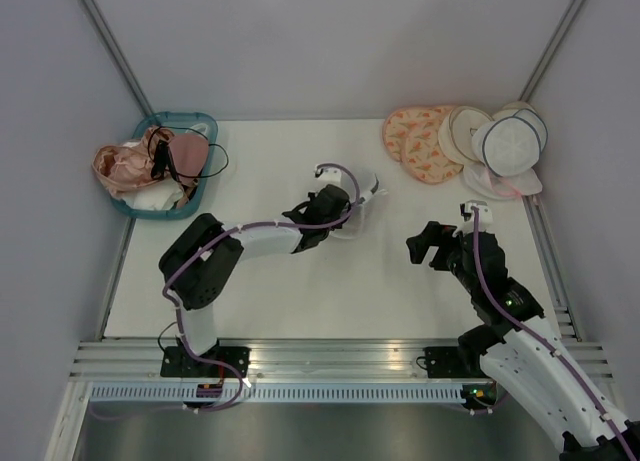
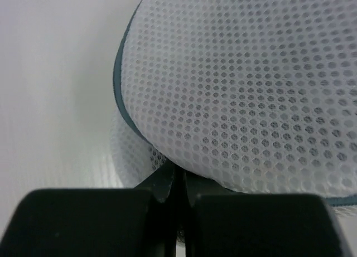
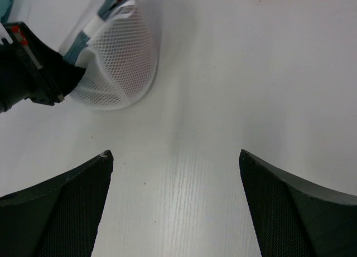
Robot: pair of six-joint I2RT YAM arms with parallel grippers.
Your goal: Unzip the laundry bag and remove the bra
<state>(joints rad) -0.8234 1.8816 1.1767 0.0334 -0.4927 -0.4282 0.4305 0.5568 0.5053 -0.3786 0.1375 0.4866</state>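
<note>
The white mesh laundry bag lies mid-table; its mesh and dark trim fill the left wrist view. It also shows at the upper left of the right wrist view. My left gripper is at the bag's near edge, its jaws pressed together on the dark trim under the mesh. My right gripper hovers over bare table to the right of the bag, jaws wide apart with nothing between them. The bra is hidden; I cannot see into the bag.
A teal basket with pink and dark garments stands at the back left. At the back right is a pile of round bags: peach patterned, cream and a white mesh one with navy trim.
</note>
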